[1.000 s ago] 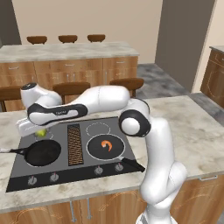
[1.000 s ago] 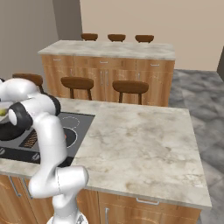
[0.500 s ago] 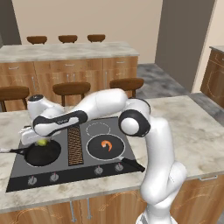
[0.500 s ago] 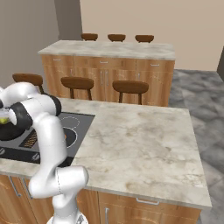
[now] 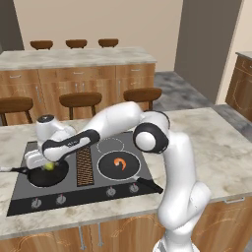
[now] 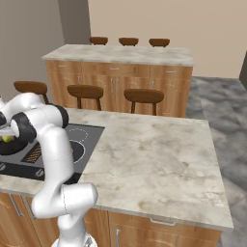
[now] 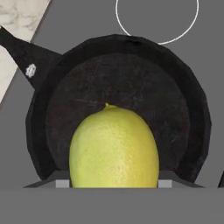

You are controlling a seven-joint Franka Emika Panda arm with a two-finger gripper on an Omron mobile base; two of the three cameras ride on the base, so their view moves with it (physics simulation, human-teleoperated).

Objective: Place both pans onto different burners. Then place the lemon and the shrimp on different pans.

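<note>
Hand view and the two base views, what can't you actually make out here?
- Hand view: the fingers are hidden behind the lemon, so contact with the left pan is unclear.
- Left base view: the gripper is visible at the end of the arm.
- Right base view: the cooktop is cut by the left edge; the shrimp is blocked by the arm.

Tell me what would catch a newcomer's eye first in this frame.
The white arm stretched low across the cooktop, its gripper holding the lemon just above the left pan. Next, the orange shrimp curled in the right pan, beside the brown grille.
</note>
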